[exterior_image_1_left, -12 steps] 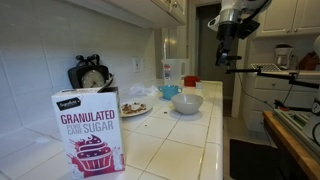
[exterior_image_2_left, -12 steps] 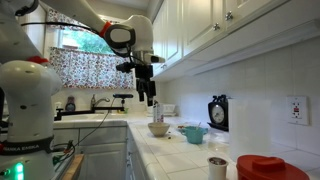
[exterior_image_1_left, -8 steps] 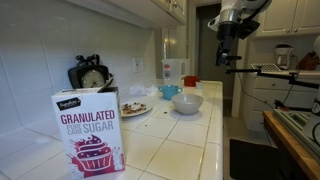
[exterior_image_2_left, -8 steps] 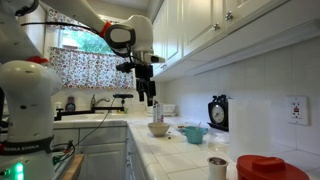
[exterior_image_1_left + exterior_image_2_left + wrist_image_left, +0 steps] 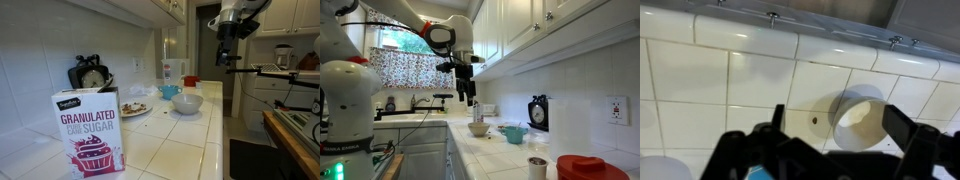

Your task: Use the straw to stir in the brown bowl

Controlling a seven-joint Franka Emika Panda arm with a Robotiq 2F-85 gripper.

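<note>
Pink sugar box (image 5: pixel 90 130) (only in an exterior view); gripper (image 5: pixel 470 98) hangs high.

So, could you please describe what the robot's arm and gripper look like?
The arm has smooth, rounded white shells with a dark round cap at one joint. A thin dark cable seems to run along it. The gripper is black and blocky. In the wrist view its fingers show as dark, angular shapes. Some lettering is visible on the arm.
</note>
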